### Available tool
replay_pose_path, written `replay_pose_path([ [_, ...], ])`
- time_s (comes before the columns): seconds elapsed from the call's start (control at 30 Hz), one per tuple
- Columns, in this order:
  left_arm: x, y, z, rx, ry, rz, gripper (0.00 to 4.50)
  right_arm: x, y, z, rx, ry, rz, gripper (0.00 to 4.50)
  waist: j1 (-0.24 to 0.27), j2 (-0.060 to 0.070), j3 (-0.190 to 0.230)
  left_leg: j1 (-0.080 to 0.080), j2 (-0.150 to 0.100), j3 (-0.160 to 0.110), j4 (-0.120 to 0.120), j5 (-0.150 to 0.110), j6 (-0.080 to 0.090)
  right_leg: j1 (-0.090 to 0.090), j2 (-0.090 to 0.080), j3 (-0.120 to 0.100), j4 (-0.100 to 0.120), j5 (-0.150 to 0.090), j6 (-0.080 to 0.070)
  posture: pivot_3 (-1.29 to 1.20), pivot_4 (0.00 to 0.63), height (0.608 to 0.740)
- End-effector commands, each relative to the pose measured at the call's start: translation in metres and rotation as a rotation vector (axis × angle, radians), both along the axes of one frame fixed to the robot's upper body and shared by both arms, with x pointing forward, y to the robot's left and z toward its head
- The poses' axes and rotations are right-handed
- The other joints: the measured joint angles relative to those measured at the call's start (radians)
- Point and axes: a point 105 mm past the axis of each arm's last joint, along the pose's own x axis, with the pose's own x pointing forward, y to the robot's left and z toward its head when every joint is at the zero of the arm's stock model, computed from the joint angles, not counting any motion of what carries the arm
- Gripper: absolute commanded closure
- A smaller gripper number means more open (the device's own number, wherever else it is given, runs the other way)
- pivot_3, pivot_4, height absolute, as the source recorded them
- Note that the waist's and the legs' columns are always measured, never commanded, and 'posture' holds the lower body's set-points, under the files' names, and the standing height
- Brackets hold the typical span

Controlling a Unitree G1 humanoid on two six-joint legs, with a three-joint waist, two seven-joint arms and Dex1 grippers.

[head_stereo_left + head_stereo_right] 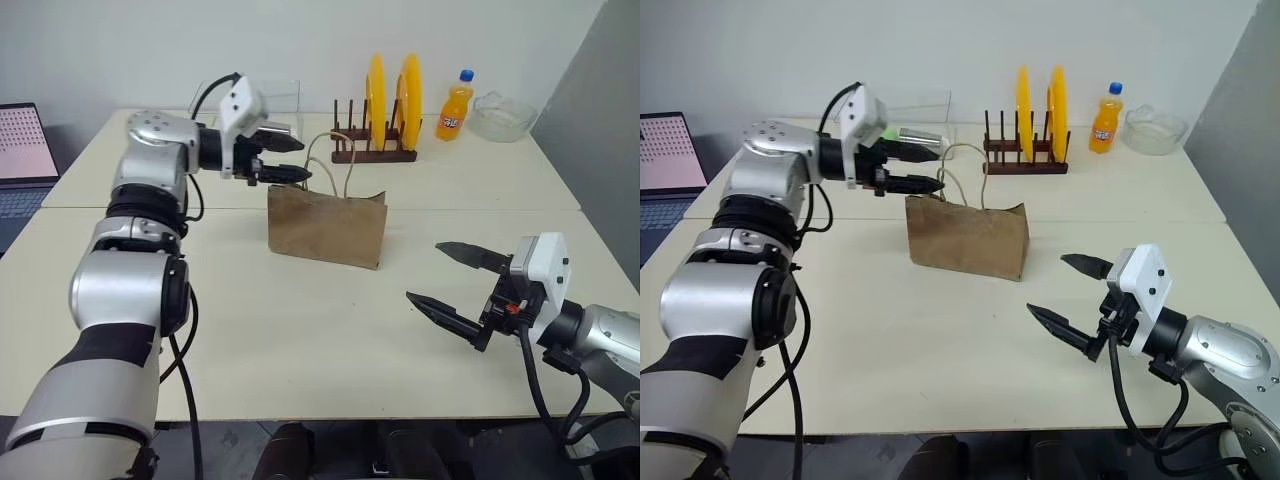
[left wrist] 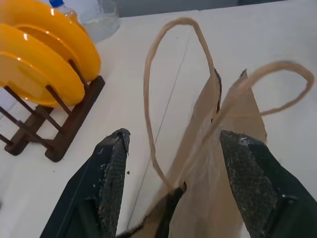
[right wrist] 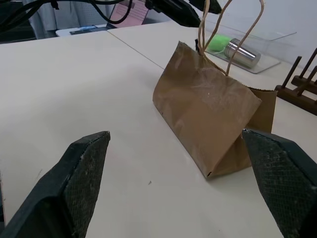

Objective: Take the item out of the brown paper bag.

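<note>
Nearest the robot, the right end effector [image 1: 455, 284] hangs well above the pale surface [image 1: 300, 340] with its two black fingers spread wide and nothing between them, aimed toward the brown paper bag [image 1: 327, 227] but well apart from it — a waiting posture, probably kept clear so it can reach into the mouth once that is held open. The bag stands upright in the middle of the surface, creased, its top edges pinched close together, which is likely why the opening needs help before anything can be drawn out. At the bag's upper left corner the left end effector [image 1: 927, 169] points in nearly level, its fingers parted, with one tan cord handle [image 2: 163, 89] looping up between them and the bag's top edge just beyond; the fingers do not look clamped on cord or paper. The item cannot be seen — presumably it lies inside the bag, hidden by the paper walls. Farther back stand a wooden plate rack [image 1: 372, 150] with two yellow plates, an orange soda bottle [image 1: 455, 108] and a glass bowl [image 1: 503, 116].
</note>
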Motion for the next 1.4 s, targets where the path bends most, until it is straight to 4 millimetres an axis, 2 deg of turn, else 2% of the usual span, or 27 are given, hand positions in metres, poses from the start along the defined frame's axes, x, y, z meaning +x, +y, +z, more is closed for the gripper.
replay_pose_path([
  [0.03,-0.007,0.005,0.021,-0.042,-0.060,-0.007,1.62,-0.002,0.002,0.008,-0.003,-0.042,0.023,0.00,0.001,0.000,0.000,0.000,0.000,0.000,0.000,0.000,0.000,0.000,0.000,0.000,0.000,0.000,0.000,0.00,0.150,0.740],
  [0.13,-0.013,0.011,0.021,-0.050,-0.057,-0.009,2.29,-0.001,0.002,0.007,-0.007,-0.042,0.031,0.00,0.001,0.000,0.000,0.000,0.000,0.000,0.000,0.000,0.000,0.000,0.000,0.000,0.000,0.000,0.000,0.00,0.150,0.740],
  [0.27,-0.027,0.020,0.024,-0.052,-0.055,-0.002,3.58,-0.001,0.002,0.008,-0.007,-0.047,0.033,0.00,0.000,0.000,0.000,0.000,0.000,0.000,0.000,0.000,0.000,0.000,0.000,0.000,0.000,0.000,-0.001,0.00,0.150,0.740],
  [0.37,-0.044,0.029,0.016,-0.054,-0.032,0.018,4.43,0.000,0.001,0.008,-0.006,-0.047,0.034,0.00,-0.004,0.001,0.000,0.000,0.000,0.000,0.000,0.000,0.000,0.000,0.000,0.001,0.000,0.000,-0.001,0.00,0.150,0.740],
  [0.77,-0.108,0.033,-0.014,-0.118,0.125,0.116,4.47,0.010,0.000,0.010,-0.015,-0.062,0.054,0.00,-0.007,0.001,0.000,0.002,0.001,0.000,0.000,0.000,0.000,0.002,-0.001,0.001,0.000,-0.001,0.001,0.00,0.150,0.740],
  [1.0,-0.136,0.043,-0.035,-0.089,0.164,0.185,4.47,0.035,-0.002,0.016,-0.042,-0.117,0.022,0.00,-0.011,0.001,0.000,0.004,0.001,0.000,0.000,0.000,0.000,0.003,-0.001,0.002,-0.001,-0.001,0.001,0.00,0.150,0.740],
  [1.13,-0.149,0.043,-0.043,-0.135,0.165,0.226,4.50,0.065,-0.001,0.033,-0.052,-0.214,-0.006,0.91,-0.014,0.001,0.000,0.004,0.001,0.001,0.000,0.000,0.000,0.004,-0.001,0.002,-0.001,-0.001,0.001,0.00,0.150,0.740],
  [1.23,-0.155,0.041,-0.048,-0.164,0.168,0.244,4.50,0.091,0.004,0.042,-0.092,-0.267,-0.030,1.99,-0.016,0.001,0.000,0.005,0.001,0.001,0.000,0.000,0.000,0.004,-0.001,0.002,-0.001,0.000,0.000,0.00,0.150,0.740],
  [1.4,-0.163,0.035,-0.057,-0.192,0.175,0.265,4.50,0.148,0.019,0.059,-0.154,-0.325,-0.120,3.73,-0.018,0.002,0.000,0.005,0.001,0.001,-0.001,0.000,0.000,0.004,-0.001,0.002,-0.001,0.001,-0.002,0.00,0.150,0.740],
])
